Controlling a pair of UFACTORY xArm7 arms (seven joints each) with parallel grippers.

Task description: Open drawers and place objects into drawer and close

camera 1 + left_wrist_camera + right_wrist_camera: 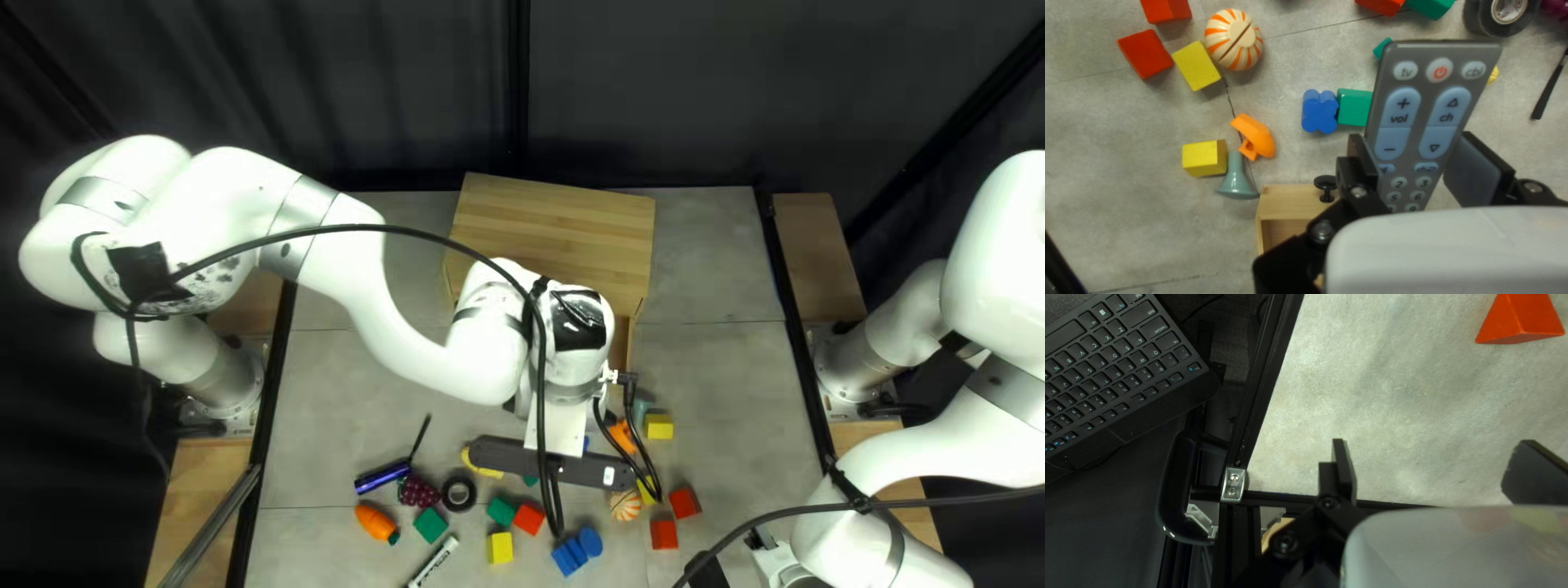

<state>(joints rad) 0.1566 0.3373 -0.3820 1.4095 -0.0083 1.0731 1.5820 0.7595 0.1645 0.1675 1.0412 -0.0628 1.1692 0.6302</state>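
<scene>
Drawer: it stands out from the cabinet, so I judge opening is done; the hollow shows only in part, so contents I can't tell.
Knob: on the drawer front, w/o any claw on it.
Remote: raised over tbl., nearer to tbl.'s near edge than the drawer is, not in it.
L claw: closed on the remote, one finger at each side.
R claw: wide, w/ nothing btwn its fingers.
Orange toy, yellow block, striped ball, tape roll: all outside the drawer; which of them must go in, the task doesn't say.
Cabinet: my L arm hides much of its front, so no. of drawers I can't tell.
Remote & drawer: approx. halfway for this obj., I judge; grasp is done, left are carrying over the hollow, release, then pushing the drawer shut.
</scene>
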